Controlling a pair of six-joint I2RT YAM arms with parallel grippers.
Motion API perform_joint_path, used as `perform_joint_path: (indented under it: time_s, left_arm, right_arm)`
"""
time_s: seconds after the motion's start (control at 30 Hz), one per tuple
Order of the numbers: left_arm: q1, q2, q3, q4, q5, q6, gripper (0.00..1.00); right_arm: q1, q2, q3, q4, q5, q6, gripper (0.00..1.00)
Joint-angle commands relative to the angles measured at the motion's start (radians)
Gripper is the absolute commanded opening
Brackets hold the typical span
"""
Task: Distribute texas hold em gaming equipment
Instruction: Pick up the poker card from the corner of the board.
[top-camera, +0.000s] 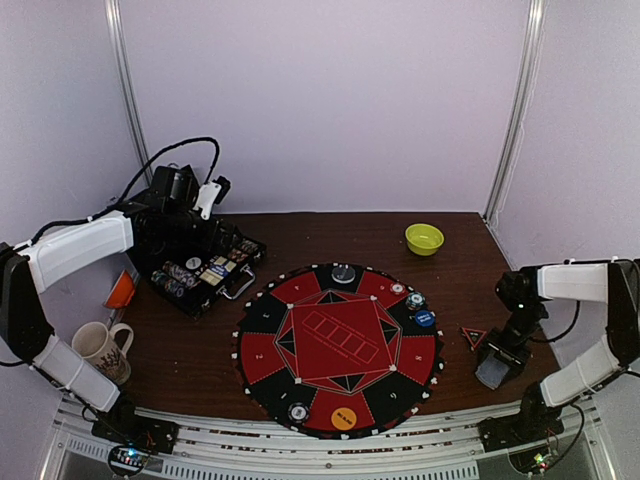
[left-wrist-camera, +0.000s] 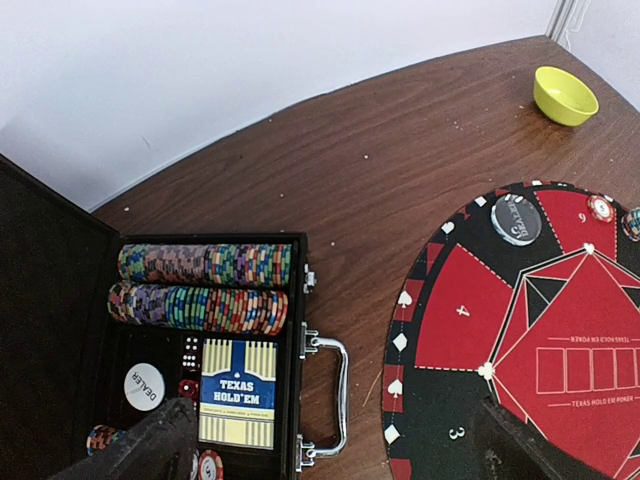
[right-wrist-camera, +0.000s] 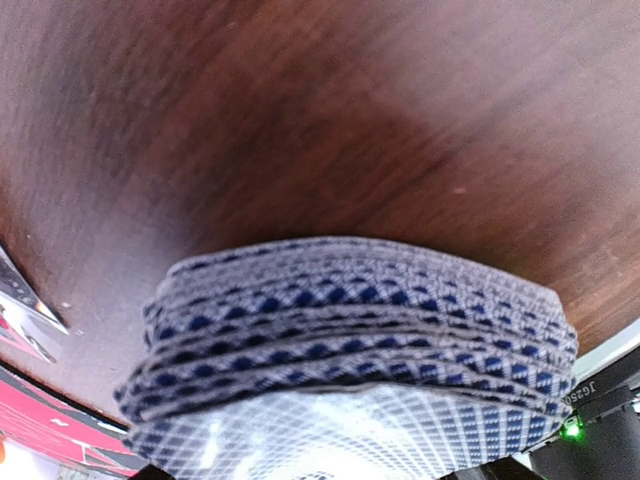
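Note:
My left gripper (left-wrist-camera: 330, 452) is open and empty, hovering over the handle side of an open black case (top-camera: 205, 270). The case holds rows of striped poker chips (left-wrist-camera: 200, 285), a blue "Texas Hold'em" card box (left-wrist-camera: 238, 390) and a white dealer button (left-wrist-camera: 145, 385). My right gripper (top-camera: 497, 362) is at the table's right edge, shut on a deck of grey-blue-backed cards (right-wrist-camera: 350, 320) that fills its wrist view. On the round mat (top-camera: 340, 345) lie a clear disc (top-camera: 343, 272), small chip stacks (top-camera: 414, 300), a blue button (top-camera: 425, 319) and an orange button (top-camera: 343, 418).
A lime-green bowl (top-camera: 424, 238) stands at the back right. A small red triangle (top-camera: 473, 336) lies between the mat and my right gripper. A mug (top-camera: 100, 347) and an orange object (top-camera: 121, 290) sit at the left edge. The case lid stands open toward the left arm.

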Motion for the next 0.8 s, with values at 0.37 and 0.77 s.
perform_joint_path:
  time_s: [0.37, 0.77]
  left_arm:
    - [0.017, -0.029, 0.023, 0.014, 0.007, 0.014, 0.98]
    - [0.023, -0.023, 0.023, 0.014, 0.013, 0.01, 0.98]
  right_arm:
    - [0.014, -0.008, 0.252, -0.162, 0.25, -0.071, 0.44]
    - [0.306, 0.093, 0.607, -0.304, 0.303, -0.134, 0.44]
